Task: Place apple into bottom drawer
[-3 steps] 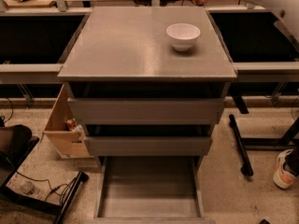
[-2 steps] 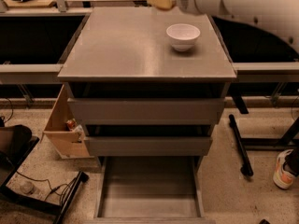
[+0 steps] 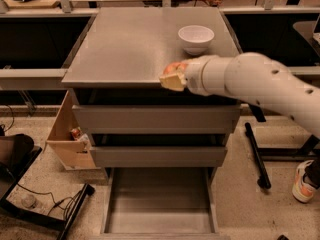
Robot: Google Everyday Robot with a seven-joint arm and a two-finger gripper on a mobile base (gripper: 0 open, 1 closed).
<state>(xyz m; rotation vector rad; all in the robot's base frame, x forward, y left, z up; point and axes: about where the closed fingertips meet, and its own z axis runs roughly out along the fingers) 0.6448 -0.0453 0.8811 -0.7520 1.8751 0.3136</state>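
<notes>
at the edge of the grey cabinet top (image 3: 125, 49), the arm (image 3: 250, 81) stretches across, gripper (image 3: 172, 79) pinching the apple (image 3: 174, 67).

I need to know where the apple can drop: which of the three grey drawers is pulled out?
The bottom drawer: its tray juts out; the upper drawers show only fronts. The gripper holds the apple over the cabinet's front edge.

Smooth plastic hand (image 3: 173, 78) holds apple (image 3: 175, 67) at matt metal cabinet (image 3: 125, 49) edge.
</notes>
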